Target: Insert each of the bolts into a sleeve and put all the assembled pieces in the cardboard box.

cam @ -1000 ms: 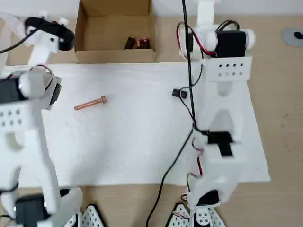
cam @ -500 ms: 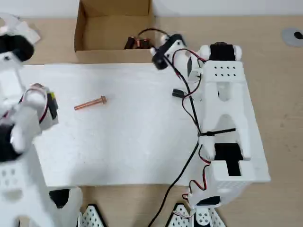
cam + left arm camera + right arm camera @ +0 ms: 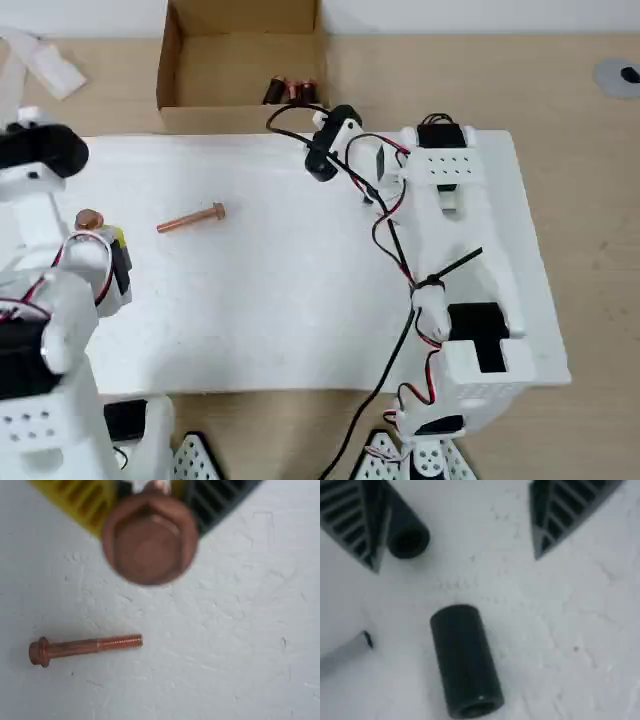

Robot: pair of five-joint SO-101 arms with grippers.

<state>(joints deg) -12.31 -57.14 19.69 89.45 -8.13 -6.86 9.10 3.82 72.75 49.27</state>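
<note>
My left gripper (image 3: 150, 490) is shut on a copper bolt (image 3: 150, 540), seen head-on between the yellow and black fingers; from above it hangs at the mat's left edge (image 3: 89, 219). A second copper bolt (image 3: 190, 219) (image 3: 85, 648) lies flat on the white mat (image 3: 280, 300). My right gripper (image 3: 456, 560) hovers open over the mat. A black sleeve (image 3: 465, 662) lies just beyond its fingertips. Another black sleeve (image 3: 408, 538) lies partly hidden behind one finger (image 3: 357, 520). In the high view the right arm (image 3: 440, 170) covers most of them. The cardboard box (image 3: 175, 75) holds assembled pieces (image 3: 290, 90).
A black cable (image 3: 395, 250) trails along the right arm across the mat, and a grey cable end (image 3: 345, 652) lies near the sleeve. White tape (image 3: 45, 60) lies at the far left. Open mat stretches between the two arms.
The right arm swung from raised, past the box's corner, down over the sleeves. The left arm shifted towards the near side, and the bolt in its gripper came into sight.
</note>
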